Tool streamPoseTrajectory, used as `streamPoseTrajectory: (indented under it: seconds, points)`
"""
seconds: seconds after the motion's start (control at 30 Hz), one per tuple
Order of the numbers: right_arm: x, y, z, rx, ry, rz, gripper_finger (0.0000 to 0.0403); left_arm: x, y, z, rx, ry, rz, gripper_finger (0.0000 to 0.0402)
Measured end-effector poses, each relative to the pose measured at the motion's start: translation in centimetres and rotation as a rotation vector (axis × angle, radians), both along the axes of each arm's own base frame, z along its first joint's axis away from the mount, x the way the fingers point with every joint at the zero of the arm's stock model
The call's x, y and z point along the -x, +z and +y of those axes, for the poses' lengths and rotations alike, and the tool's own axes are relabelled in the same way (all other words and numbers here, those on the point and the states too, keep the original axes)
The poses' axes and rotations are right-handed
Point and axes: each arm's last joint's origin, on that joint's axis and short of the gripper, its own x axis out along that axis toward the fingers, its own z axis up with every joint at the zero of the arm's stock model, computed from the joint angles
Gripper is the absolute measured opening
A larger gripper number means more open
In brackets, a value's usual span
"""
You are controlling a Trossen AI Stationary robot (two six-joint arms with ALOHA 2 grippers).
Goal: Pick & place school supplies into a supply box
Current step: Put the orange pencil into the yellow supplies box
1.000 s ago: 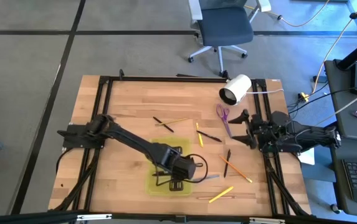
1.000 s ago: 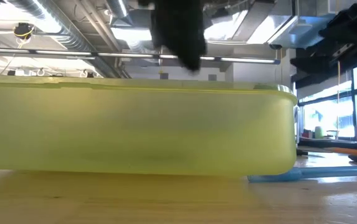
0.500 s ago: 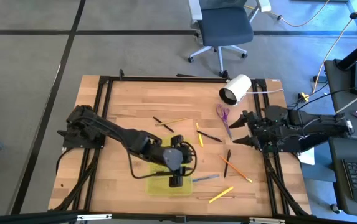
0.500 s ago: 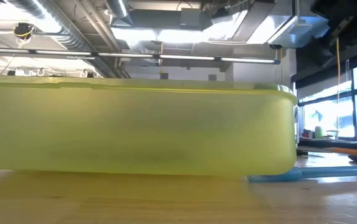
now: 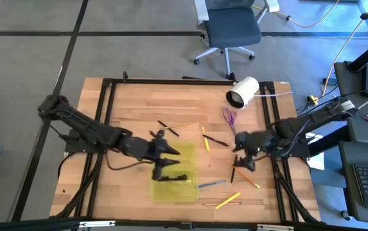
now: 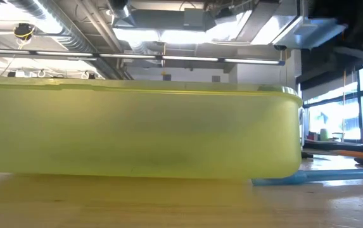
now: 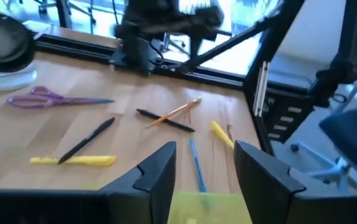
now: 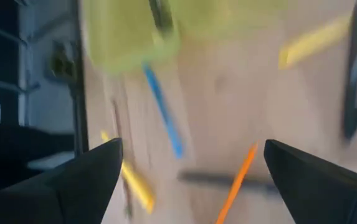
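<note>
Nearest me, the supply box (image 5: 174, 183) lies at six o'clock on the table (image 5: 132, 102), a black pen (image 5: 178, 178) already inside. Just beyond, my left gripper (image 5: 166, 149) hovers over the box's far edge, fingers apart on nothing. At three o'clock my right gripper (image 5: 243, 151) hangs jaws wide above an orange pencil (image 5: 241, 173). Farther off, at one o'clock, rest the purple scissors (image 5: 230, 120). I judge the pencils light, stiff and prone to roll; I would pinch each mid-shaft, across its length.
</note>
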Motion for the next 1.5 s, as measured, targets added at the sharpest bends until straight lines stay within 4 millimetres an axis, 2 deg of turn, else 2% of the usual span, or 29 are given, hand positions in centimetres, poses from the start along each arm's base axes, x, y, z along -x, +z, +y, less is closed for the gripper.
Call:
streamPoseTrajectory:
  seconds: [0.2,0.37,0.53,0.77,1.1,1.23,1.5]
  points:
    - [1.1,-2.2,3.5,-0.060,-0.092,0.251,0.0391,4.5,-3.1,1.9,-0.002,0.079,-0.048,0.0152]
    - [1.7,-3.8,5.5,-0.056,-0.187,0.376,0.0391,6.0,-4.4,2.7,0.018,0.123,-0.075,0.0154]
    - [1.4,-5.6,6.5,0.033,-0.232,0.423,0.0391,6.1,-4.5,2.8,-0.013,0.129,-0.071,0.0151]
    - [0.5,-7.9,7.4,0.139,-0.145,0.446,0.0391,6.1,-4.5,2.8,-0.031,0.125,-0.067,0.0154]
    - [-0.4,-10.8,8.1,0.212,-0.152,0.515,0.0391,6.1,-4.6,2.8,-0.007,0.131,-0.066,0.0151]
    - [-0.5,-11.4,8.2,0.233,-0.155,0.528,0.0391,6.1,-4.6,2.8,-0.005,0.131,-0.066,0.0154]
    - [-0.5,-11.3,8.2,0.245,-0.162,0.511,0.0391,6.1,-4.6,2.8,-0.006,0.131,-0.066,0.0151]
